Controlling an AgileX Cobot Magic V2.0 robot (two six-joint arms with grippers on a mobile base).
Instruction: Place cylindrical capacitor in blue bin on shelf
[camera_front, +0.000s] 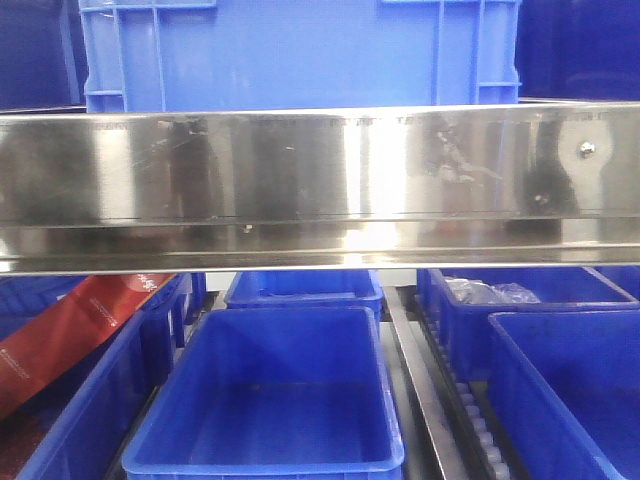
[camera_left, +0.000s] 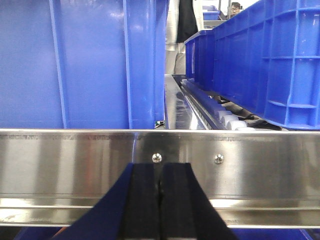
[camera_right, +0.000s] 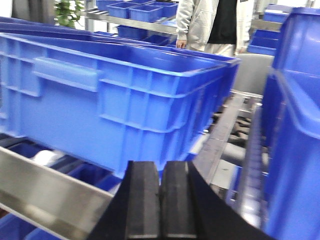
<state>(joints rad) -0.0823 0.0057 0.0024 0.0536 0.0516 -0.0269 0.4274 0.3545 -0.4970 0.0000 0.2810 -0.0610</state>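
Note:
The cylindrical capacitor shows in none of the views. The shelf's shiny steel front edge (camera_front: 320, 185) crosses the front view, with an empty blue bin (camera_front: 275, 395) below it and a large blue bin (camera_front: 300, 55) above. In the left wrist view my left gripper (camera_left: 160, 167) is shut with nothing between its pads, right in front of the steel edge (camera_left: 75, 165) and its screws. My right gripper (camera_right: 161, 165) is also shut and empty, pointing at a big blue bin (camera_right: 115, 105) on the shelf.
More blue bins (camera_front: 560, 370) stand on the lower tier, one holding clear plastic bags (camera_front: 490, 292). A red strip (camera_front: 70, 335) lies in the left bin. Roller rails (camera_front: 450, 390) run between the bins. A person (camera_right: 215, 25) stands beyond the shelf.

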